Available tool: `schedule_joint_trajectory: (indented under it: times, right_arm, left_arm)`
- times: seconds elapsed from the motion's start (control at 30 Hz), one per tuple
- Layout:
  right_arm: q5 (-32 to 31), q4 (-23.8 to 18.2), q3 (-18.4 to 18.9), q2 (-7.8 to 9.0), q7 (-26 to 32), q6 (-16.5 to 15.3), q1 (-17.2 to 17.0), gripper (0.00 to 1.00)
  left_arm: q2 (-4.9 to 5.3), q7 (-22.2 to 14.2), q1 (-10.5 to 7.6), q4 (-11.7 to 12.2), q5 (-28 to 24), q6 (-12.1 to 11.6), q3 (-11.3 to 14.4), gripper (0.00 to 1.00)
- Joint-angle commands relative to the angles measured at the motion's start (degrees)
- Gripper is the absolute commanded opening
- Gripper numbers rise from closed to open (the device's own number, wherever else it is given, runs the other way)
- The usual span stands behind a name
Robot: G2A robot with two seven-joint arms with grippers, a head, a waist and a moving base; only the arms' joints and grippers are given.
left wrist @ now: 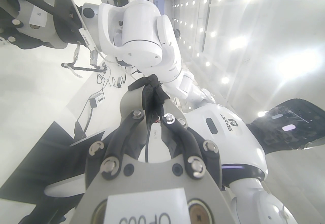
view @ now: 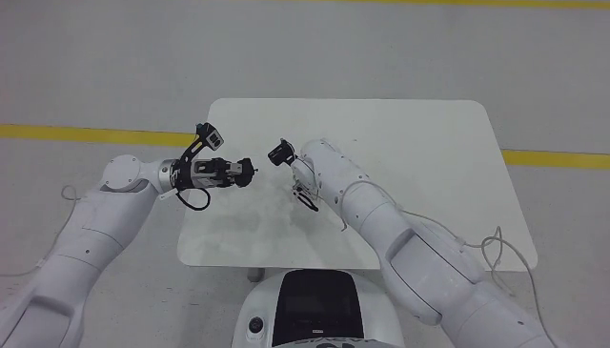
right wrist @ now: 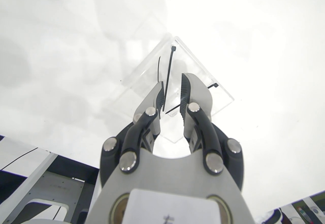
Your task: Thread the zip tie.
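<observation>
**Right tool** (right wrist: 172,80) is hanging open over a clear tray (right wrist: 200,72) on the bench (right wrist: 76,32). A black zip tie (right wrist: 171,62) is lying between its fingers, thin and flexible, its square head pointing away. Closing off-centre risks pinching the neighbouring tie (right wrist: 212,86) too, or flicking both aside. **Left tool** (left wrist: 152,94) is clamping a bunched black piece (left wrist: 147,138).

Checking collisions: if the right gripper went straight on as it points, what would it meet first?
Likely the black zip tie, on the clear tray under the open right gripper; depth unclear.
</observation>
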Motion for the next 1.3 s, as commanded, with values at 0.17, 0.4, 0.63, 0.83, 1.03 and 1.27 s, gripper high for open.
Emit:
schedule_joint_trajectory:
  times: [0.17, 0.4, 0.63, 0.83, 1.03, 1.27]
  right_arm:
    - [0.8, 2.6, -0.1, -0.93, -2.1, 1.1, 0.6, 0.07]
    - [1.3, 4.3, -0.3, -1.69, -3.6, 1.4, 0.9, 0.12]
    - [1.4, 5.6, -0.6, -2.36, -4.1, 1.3, 1.1, 0.13]
    - [1.7, 6.6, -0.7, -2.79, -4.6, 1.4, 1.3, 0.13]
    - [1.8, 7.7, -0.7, -3.13, -5.1, 1.7, 1.6, 0.12]
    - [2.3, 8.6, -0.5, -3.35, -5.9, 1.9, 1.9, 0.14]
  left_arm:
    - [0.0, 0.0, 0.0, 0.0, 0.0, 0.0, 0.0, 0.0]
    - [0.0, 0.0, 0.0, 0.0, 0.0, 0.0, 0.0, 0.0]
    - [0.0, 0.0, 0.0, 0.0, 0.0, 0.0, 0.0, 0.0]
    - [0.0, 0.0, 0.0, 0.0, 0.0, 0.0, 0.0, 0.0]
    - [0.0, 0.0, 0.0, 0.0, 0.0, 0.0, 0.0, 0.0]
    - [0.0, 0.0, 0.0, 0.0, 0.0, 0.0, 0.0, 0.0]
